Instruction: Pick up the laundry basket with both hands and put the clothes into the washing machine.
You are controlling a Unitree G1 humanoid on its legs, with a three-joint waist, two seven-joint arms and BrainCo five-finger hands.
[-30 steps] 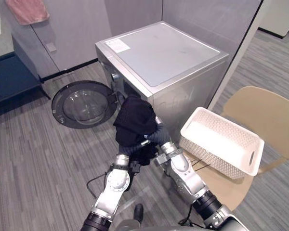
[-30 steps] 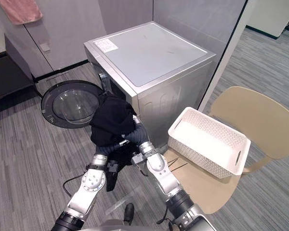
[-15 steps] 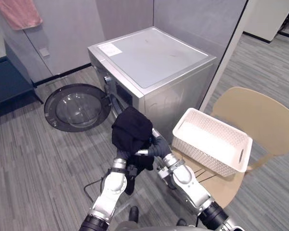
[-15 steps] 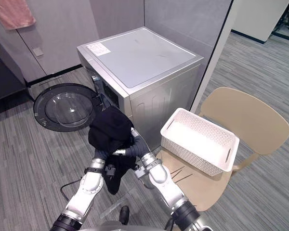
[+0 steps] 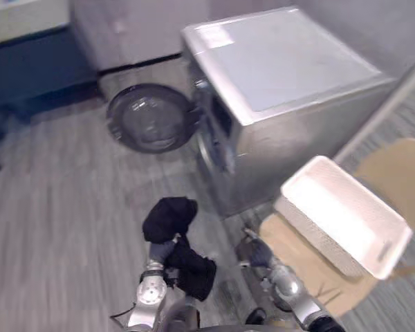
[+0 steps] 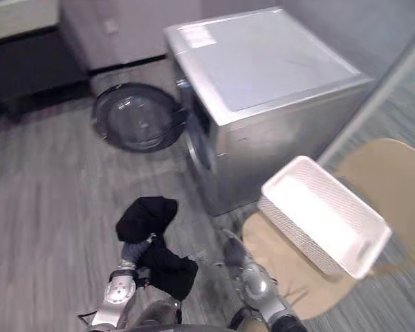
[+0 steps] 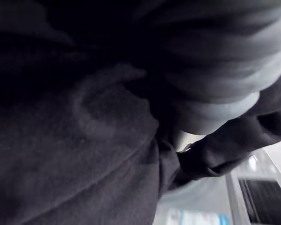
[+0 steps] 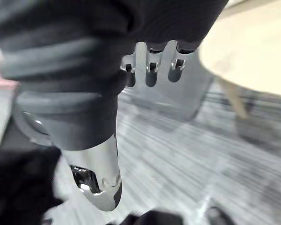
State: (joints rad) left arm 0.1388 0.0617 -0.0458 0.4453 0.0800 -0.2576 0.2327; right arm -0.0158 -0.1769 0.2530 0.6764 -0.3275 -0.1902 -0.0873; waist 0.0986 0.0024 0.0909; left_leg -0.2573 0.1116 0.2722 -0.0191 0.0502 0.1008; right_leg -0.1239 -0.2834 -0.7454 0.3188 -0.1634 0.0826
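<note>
On the tan chair at the right, the white laundry basket sits tilted across the seat, well apart from both hands. Just beside the chair stands the grey washing machine, its flat top facing the camera. Its round door is swung wide open on the far side, low over the grey floor, and the dark opening in the machine's front shows beside it.

Near the bottom of the head views, the black clothes are bunched in a lump on top of the left hand. A second fold hangs down below it on the side toward the right arm. The bundle is up off the floor and in front of the machine, not inside the opening. The left wrist view shows dark cloth pressed close against the camera, so I cannot tell how that hand grips the bundle.

The right hand is low, between the bundle and the chair, and it does not touch the clothes. In its wrist view the fingers hang loose and slightly bent in a row, and the thumb sticks out apart from them. Nothing is in its grasp. Past the fingers lie the striped floor and the edge of the chair seat, with a piece of the black cloth off to one side.
</note>
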